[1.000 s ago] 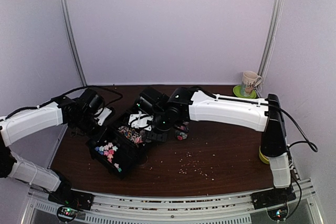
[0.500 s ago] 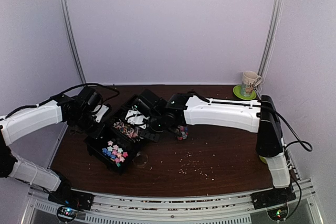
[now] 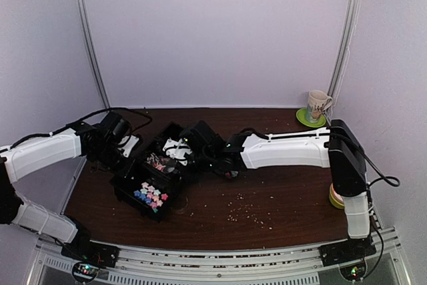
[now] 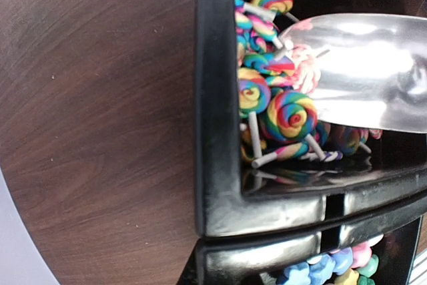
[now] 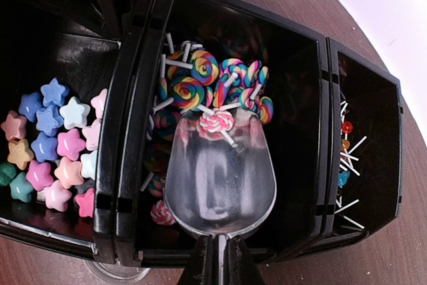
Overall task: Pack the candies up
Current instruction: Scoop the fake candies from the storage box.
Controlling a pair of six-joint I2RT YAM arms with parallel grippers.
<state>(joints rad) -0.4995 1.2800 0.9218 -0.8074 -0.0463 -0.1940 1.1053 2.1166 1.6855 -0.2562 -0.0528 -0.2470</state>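
Reached deeper into box [image 5: 110, 165] since a second ago, clamping scoop [image 5: 220, 178] in right gripper [image 5: 217, 265], with candies [image 5: 190, 91] at its tip — ready to scoop. Cannot tell left gripper [image 3: 130, 148] state.

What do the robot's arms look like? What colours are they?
The left arm and the right arm look alike. Each has long, smooth white shells with chunky black joints between them and a black end part. Thin black cables loop along the outside of them.
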